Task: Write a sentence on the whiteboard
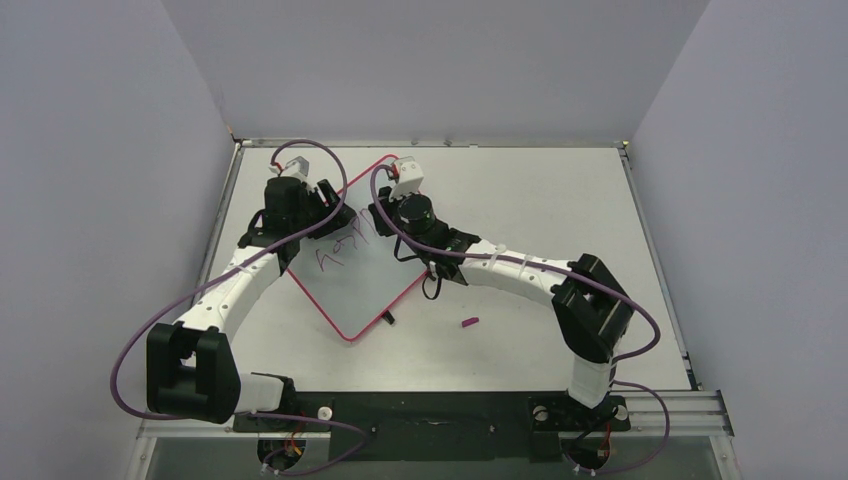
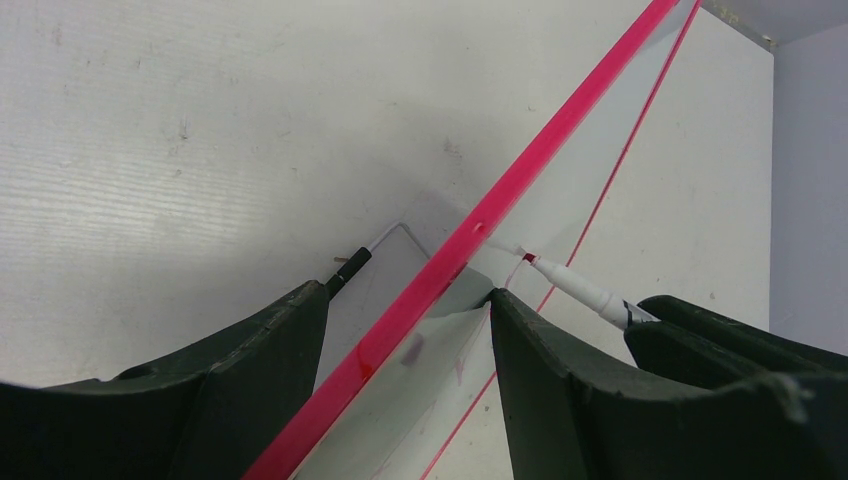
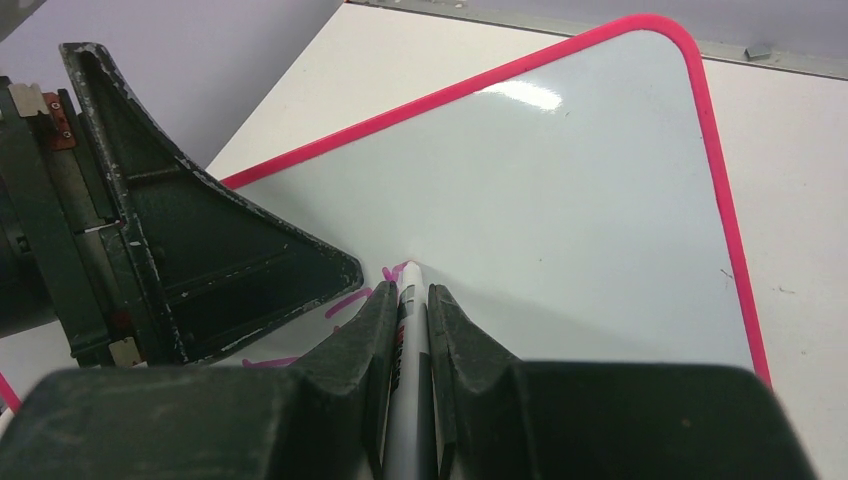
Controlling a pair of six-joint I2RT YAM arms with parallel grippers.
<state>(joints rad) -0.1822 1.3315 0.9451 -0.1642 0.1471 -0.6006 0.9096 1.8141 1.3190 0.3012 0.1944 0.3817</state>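
Observation:
The whiteboard (image 1: 375, 285) with its pink frame lies turned like a diamond on the table, left of centre. Purple letters of the sentence (image 1: 340, 250) run across its upper left part. My right gripper (image 3: 411, 290) is shut on a white marker (image 3: 408, 340), whose tip touches the whiteboard (image 3: 580, 200) beside fresh purple strokes (image 3: 348, 300). My left gripper (image 2: 409, 290) is open and straddles the board's pink frame (image 2: 560, 120). One finger stands over the board and the other over the table. From the left wrist, the marker (image 2: 580, 290) shows with its tip on the board.
A small purple marker cap (image 1: 469, 322) lies on the table to the right of the board's lower corner. A black clip (image 2: 350, 270) sticks out under the board's edge near the lower corner. Grey walls close in the table at left, back and right.

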